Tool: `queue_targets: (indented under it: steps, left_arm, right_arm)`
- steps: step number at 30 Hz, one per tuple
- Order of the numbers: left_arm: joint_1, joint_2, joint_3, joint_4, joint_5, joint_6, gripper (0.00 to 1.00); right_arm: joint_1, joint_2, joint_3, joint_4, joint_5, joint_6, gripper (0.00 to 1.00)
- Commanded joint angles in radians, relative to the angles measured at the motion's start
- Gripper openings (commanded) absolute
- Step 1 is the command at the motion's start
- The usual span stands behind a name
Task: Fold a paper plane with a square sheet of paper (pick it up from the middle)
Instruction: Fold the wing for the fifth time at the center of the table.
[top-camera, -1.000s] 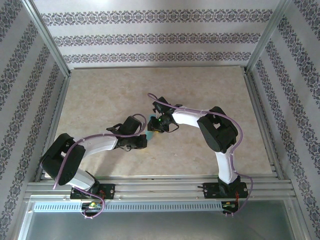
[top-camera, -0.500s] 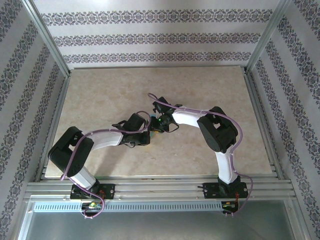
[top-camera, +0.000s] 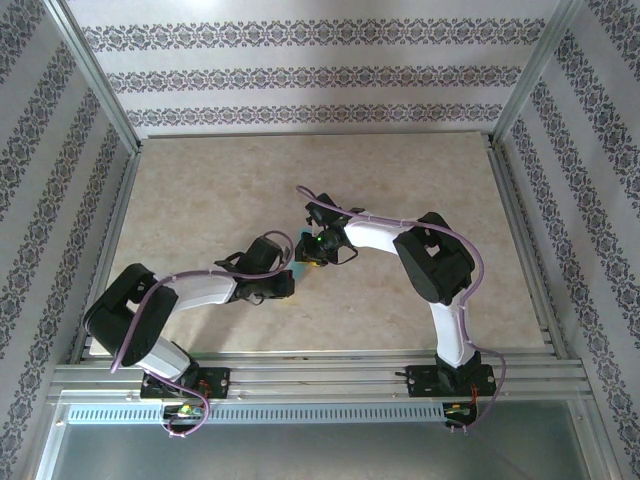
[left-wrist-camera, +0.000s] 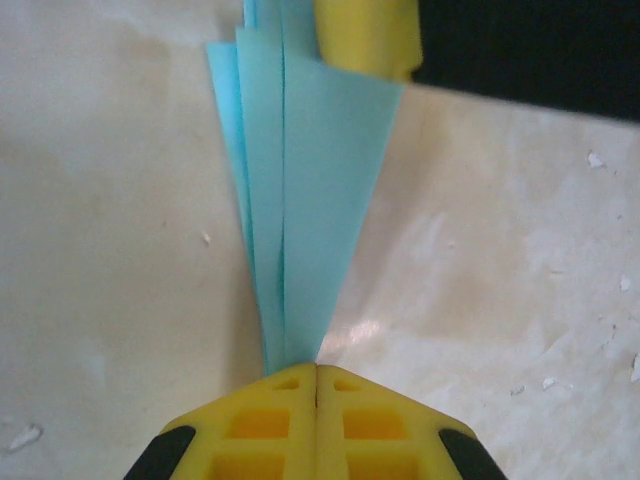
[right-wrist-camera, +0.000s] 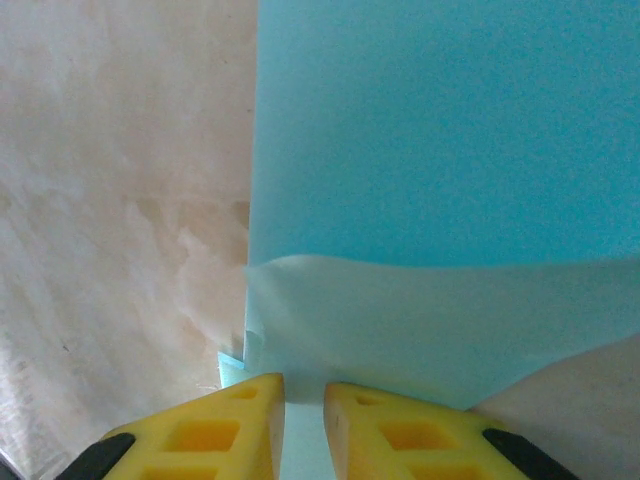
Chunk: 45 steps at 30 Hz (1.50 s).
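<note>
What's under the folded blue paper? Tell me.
Beige table shows around the paper, which the left gripper pinches. The patch directly beneath it is covered.

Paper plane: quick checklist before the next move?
1. Narrow end of paper plane held in shut left gripper: ok.
2. Wide end clamped by right gripper: not yet; a narrow gap shows, with paper in it.
3. Folded layers lying flush: not ok; they fan apart in the left wrist view.
4. Paper free of tears: ok, none visible.
5. Spacing between the two grippers, top view: close together.
</note>
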Motion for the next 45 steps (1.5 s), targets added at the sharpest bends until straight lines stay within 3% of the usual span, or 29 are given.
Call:
queue_targets:
  steps: [1, 9, 22, 33, 40, 45]
  left_arm:
    - [-0.011, -0.019, -0.062, -0.163, 0.037, -0.012, 0.00]
    - [-0.001, -0.152, 0.018, -0.242, -0.014, 0.030, 0.00]
    - [0.016, 0.058, 0.051, 0.226, -0.056, -0.154, 0.00]
    - [0.037, 0.049, 0.013, 0.231, -0.155, -0.140, 0.00]
    - [0.040, 0.134, 0.029, 0.249, -0.090, -0.149, 0.00]
    - [0.040, 0.126, 0.018, 0.198, -0.106, -0.136, 0.00]
  right_arm:
    - [-0.016, 0.082, -0.027, -0.083, 0.112, 0.006, 0.28]
    - [-0.015, 0.081, -0.026, -0.075, 0.107, 0.012, 0.28]
    - [-0.019, 0.058, -0.072, 0.023, 0.056, 0.086, 0.28]
    - [-0.029, 0.042, -0.064, 0.028, 0.028, 0.071, 0.28]
    - [-0.037, 0.032, -0.048, 0.026, 0.005, 0.065, 0.28]
    - [-0.048, 0.003, -0.021, 0.035, -0.011, 0.053, 0.28]
